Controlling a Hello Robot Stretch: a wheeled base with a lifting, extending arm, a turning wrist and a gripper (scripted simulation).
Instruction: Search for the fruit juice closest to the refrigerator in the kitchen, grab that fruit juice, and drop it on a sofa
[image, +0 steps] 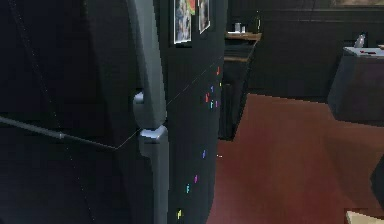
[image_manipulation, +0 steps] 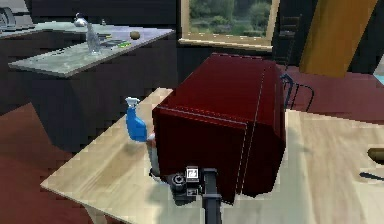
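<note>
Forward view
Refrigerator: the dark refrigerator (image: 190, 110) takes the left and middle of the frame, very close to us, with its grey handle (image: 150, 100) at centre left.
Door details: small coloured magnets (image: 210, 100) dot the door and pictures (image: 183, 20) hang at its top.
Surroundings: red floor (image: 300, 150) at lower right, a dark back surface (image: 240, 50) at upper middle and a grey box (image: 355, 85) at the right edge.

Arm side view
Wooden surface: a light wooden surface (image_manipulation: 100, 165) spreads across the lower frame and carries a large dark red box (image_manipulation: 220, 120) at centre.
Spray bottle: a blue spray bottle (image_manipulation: 135, 120) stands just left of the box; its trigger head makes us doubt it is juice.
End effector: the end effector (image_manipulation: 176, 186) sits at bottom centre on the arm (image_manipulation: 213, 205), right against the foot of the red box. We cannot tell whether it is released or clenched, nor whether it grasps anything.
Kitchen surface: at upper left a grey kitchen surface (image_manipulation: 70, 55) has a faucet (image_manipulation: 90, 30) and a small brownish blob (image_manipulation: 135, 35) that we cannot name.

Progress
Fruit juice: we cannot tell where it is; nothing here has a shape and colour we would call juice.
Done: we judge the refrigerator found, so the search is in the right place.
Left: pick out the nearest juice, grab it, then carry it to a sofa and drop it.
</note>
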